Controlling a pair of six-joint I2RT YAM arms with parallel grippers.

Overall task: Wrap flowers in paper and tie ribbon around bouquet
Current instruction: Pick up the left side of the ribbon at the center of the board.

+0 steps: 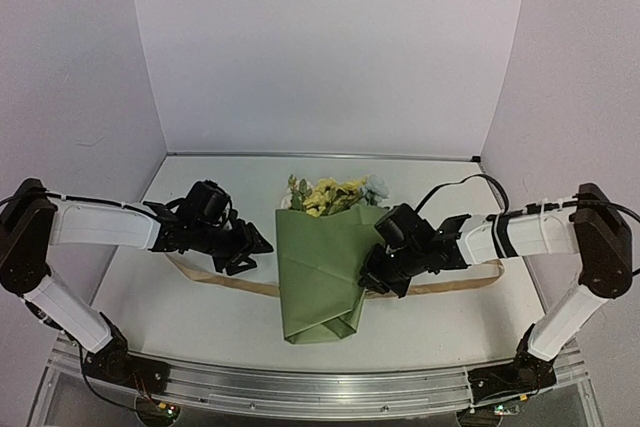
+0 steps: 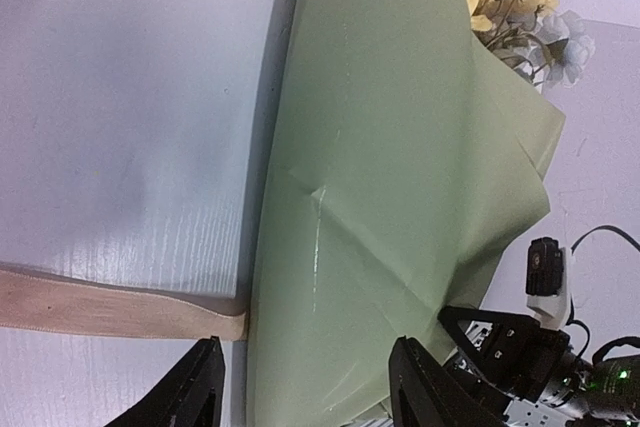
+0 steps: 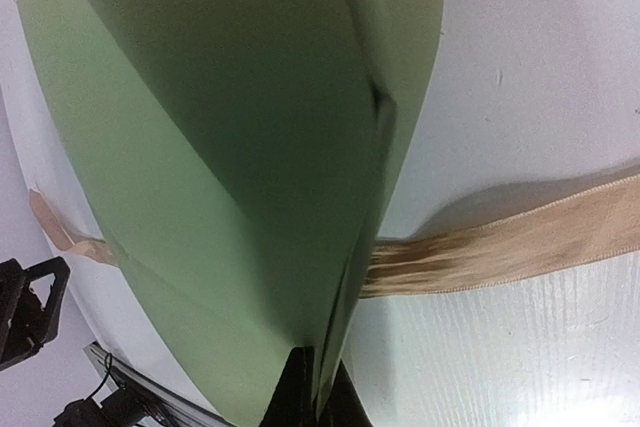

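Tan-beige ribbon [image 2: 110, 305] lies flat on the white table [image 1: 180, 317], running left to right and passing under the bouquet [image 1: 318, 277]. It looks limp, glossy and probably slippery, so it is best pinched flat-on near a free end, well clear of the paper. The left gripper [image 2: 310, 392] hangs just beside the bouquet's left edge with its jaws well apart and holding nothing. The bouquet sits mid-table between the two arms. Its olive-green paper [image 2: 400, 177] is folded into a cone around the yellow and pale flowers [image 1: 330, 195]. The long axis runs near to far — blooms toward the back wall, narrow folded end toward the arm bases — so the ribbon crosses it roughly at right angles. The paper appears light, thin and creased, and is judged springy enough to open if let go. The soundest hold is on the overlapped layers, away from the blooms. The right gripper [image 3: 318, 397] has its jaws closed on the paper's right-hand edge — it pinches the fold just above where the ribbon comes out.
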